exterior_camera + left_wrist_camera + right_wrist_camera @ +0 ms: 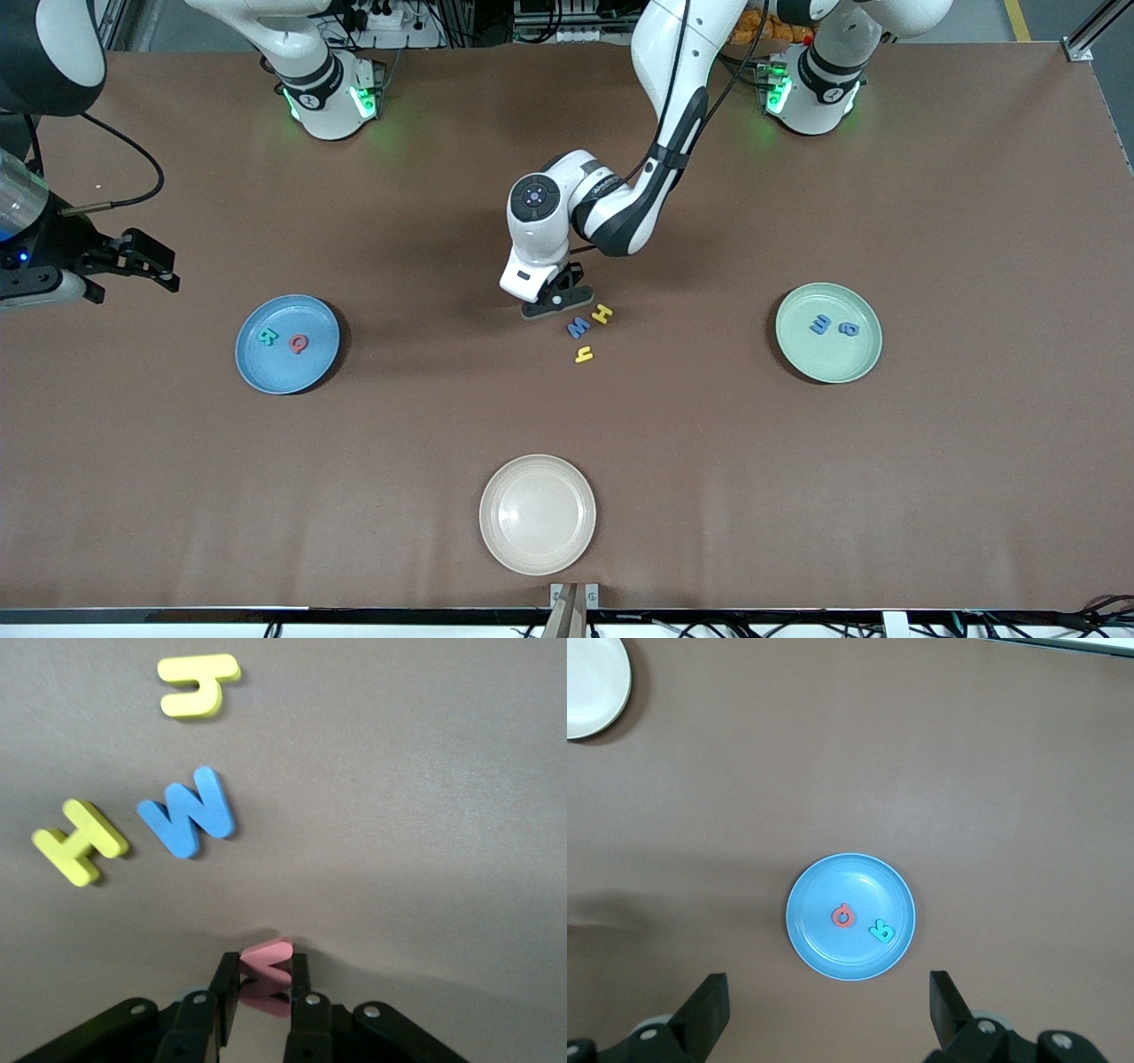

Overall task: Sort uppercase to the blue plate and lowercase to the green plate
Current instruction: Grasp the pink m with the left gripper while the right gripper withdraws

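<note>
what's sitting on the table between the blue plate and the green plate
In the front view, the left gripper shut on a red letter, then blue W, yellow H and yellow h; otherwise bare table.

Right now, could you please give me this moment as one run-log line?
left claw: shut on red letter at table | right claw: open, waiting above blue plate | H, W, h: unsorted

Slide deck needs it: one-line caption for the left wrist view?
Left gripper pinches red m beside blue W, yellow H, yellow h.
</note>
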